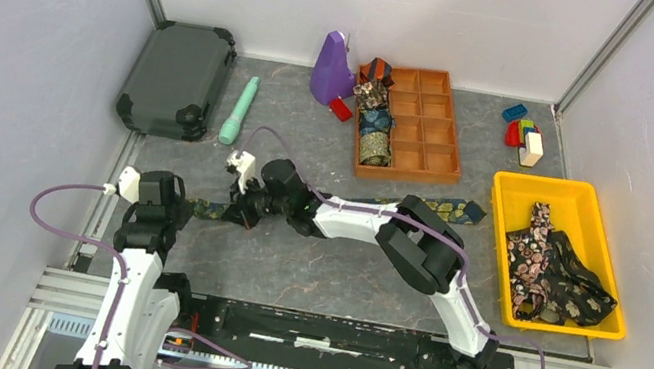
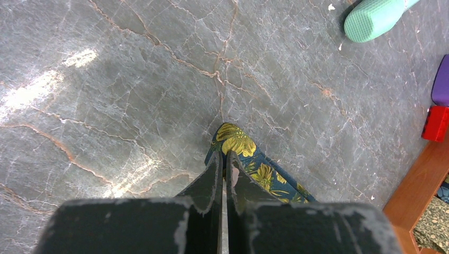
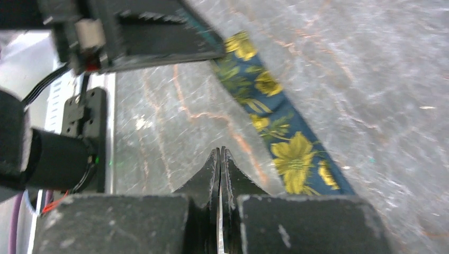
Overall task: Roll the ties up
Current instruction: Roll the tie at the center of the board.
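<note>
A navy tie with gold flowers [image 1: 450, 209] lies flat across the table, its narrow end at the left [image 2: 238, 143]. My left gripper [image 1: 193, 212] is shut, its tips [image 2: 223, 154] holding that narrow end. My right gripper [image 1: 242, 213] is shut too, with its tips [image 3: 219, 150] above bare table just in front of the tie [image 3: 288, 153]. Rolled ties [image 1: 375, 117] fill the left column of a wooden tray [image 1: 449, 130]. Loose dark floral ties [image 1: 552, 270] lie in a yellow bin [image 1: 505, 191].
A mint-green stick [image 1: 238, 110] and a dark case [image 1: 177, 77] lie at the back left. A purple object [image 1: 331, 69] and a red block [image 1: 341, 109] sit beside the tray. Toy blocks [image 1: 523, 133] are at the back right.
</note>
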You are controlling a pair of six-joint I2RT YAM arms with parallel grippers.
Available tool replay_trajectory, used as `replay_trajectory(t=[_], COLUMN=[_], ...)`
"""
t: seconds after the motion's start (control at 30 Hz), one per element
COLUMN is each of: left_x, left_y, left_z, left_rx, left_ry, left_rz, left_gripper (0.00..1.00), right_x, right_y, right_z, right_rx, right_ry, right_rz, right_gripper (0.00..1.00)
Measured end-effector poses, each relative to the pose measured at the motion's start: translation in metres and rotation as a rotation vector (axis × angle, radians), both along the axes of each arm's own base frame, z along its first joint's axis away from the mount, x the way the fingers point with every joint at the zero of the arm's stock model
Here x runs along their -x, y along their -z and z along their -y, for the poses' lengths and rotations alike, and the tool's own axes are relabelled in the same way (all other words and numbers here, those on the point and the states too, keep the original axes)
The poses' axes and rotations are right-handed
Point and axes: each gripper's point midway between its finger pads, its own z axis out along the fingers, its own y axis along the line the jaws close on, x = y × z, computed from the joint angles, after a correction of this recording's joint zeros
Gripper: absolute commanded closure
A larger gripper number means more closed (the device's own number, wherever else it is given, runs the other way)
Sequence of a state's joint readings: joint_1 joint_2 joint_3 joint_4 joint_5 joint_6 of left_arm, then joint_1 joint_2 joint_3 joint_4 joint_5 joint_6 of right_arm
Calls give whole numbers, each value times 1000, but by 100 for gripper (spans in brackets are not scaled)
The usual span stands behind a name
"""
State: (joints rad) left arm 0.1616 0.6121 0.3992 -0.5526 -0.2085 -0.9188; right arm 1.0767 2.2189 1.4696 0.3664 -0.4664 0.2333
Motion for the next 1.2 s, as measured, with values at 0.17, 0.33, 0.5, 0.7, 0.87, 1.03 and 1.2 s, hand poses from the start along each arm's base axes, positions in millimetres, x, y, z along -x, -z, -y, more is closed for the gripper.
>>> replay_trajectory(t=[0.17,0.33,0.5,0.7,0.87,1.03,1.2], left_x=[0,0,0,0,0,-1,-1], left_y=[-1,-1,-1,1,0,-1,-2], left_z=[0,0,0,0,0,0,0], left_rx=[0,0,0,1,1,0,0], left_ry=[0,0,0,0,0,0,0], left_rz=[3,3,3,-6,-5,-1,0], left_gripper=[98,98,98,98,98,98,98], right_x=[-36,-60,-58,-55,-48,-44,-37], right_y=[-5,2,28,37,40,27,23], right_z=[-9,-29,-31,-25,-13,-17,-21], right_rx=[-18,-39,0,18,40,13,1], right_ry=[126,189,204,222,235,231,220], right_rz=[-22,-48,-90,-100,-110,-96,-96], right_gripper=[100,100,100,100,100,100,100])
